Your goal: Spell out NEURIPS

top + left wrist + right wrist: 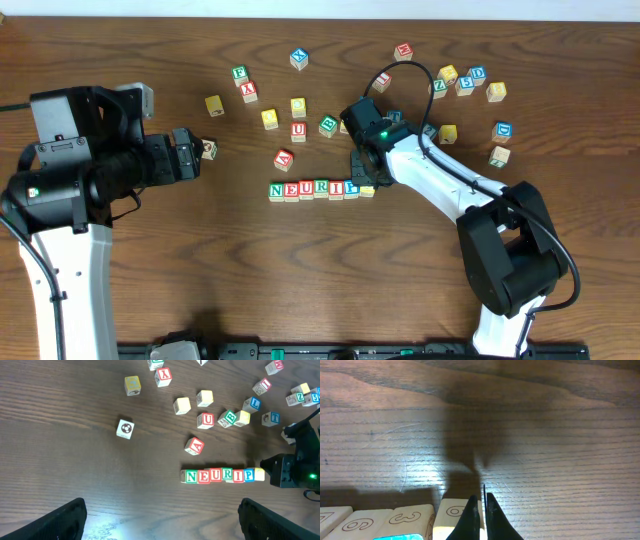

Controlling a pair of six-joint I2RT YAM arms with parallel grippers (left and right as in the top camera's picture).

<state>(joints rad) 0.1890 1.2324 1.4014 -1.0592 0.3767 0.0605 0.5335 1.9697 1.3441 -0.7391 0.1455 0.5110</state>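
A row of wooden cubes reads N [277,190], E [291,190], U [306,189], R [321,188], I [336,188], P [351,188]. A yellow-faced cube [367,189] sits at its right end; its letter does not show. The row also shows in the left wrist view, from N [191,476] to the yellow cube [259,474]. My right gripper [364,180] is shut and empty. In the right wrist view its tips [481,499] rest at the right edge of the yellow cube [452,512]. My left gripper [195,155] is open and empty [162,505], left of the row.
Loose cubes lie behind the row: a red A [284,158], a second red U [298,131], yellow ones [270,118], a Y [299,58], an F [240,73]. A cluster [460,78] sits at the back right. One cube [208,149] lies by my left gripper.
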